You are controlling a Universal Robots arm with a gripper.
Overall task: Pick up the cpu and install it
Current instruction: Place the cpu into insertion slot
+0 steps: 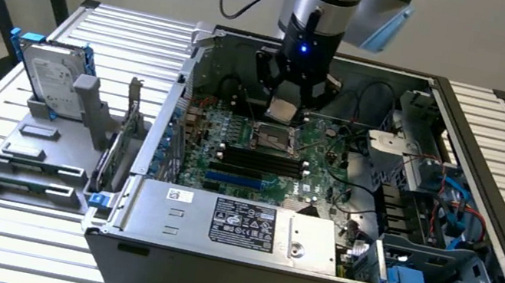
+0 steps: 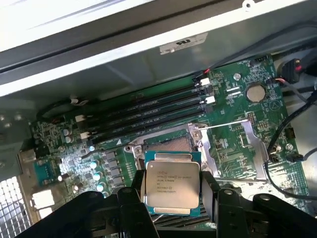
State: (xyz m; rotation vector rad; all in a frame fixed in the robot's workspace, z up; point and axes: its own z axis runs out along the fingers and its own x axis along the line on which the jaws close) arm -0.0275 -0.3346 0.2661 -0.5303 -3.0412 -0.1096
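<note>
End effector [image 2: 172, 194] clasping cpu [image 2: 171, 179], above motherboard socket [image 2: 166, 140]

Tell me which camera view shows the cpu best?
The wrist view: the cpu, held in the gripper, faces the camera and its printed silver top is plain. The exterior view shows it as a small pale square above the motherboard.

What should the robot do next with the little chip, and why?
Probably ease the cpu gently down a little. The gripper holds it by two opposite edges, above the motherboard, and the open socket lies just beneath it, not yet touching. It may need a tiny nudge to line up.
</note>
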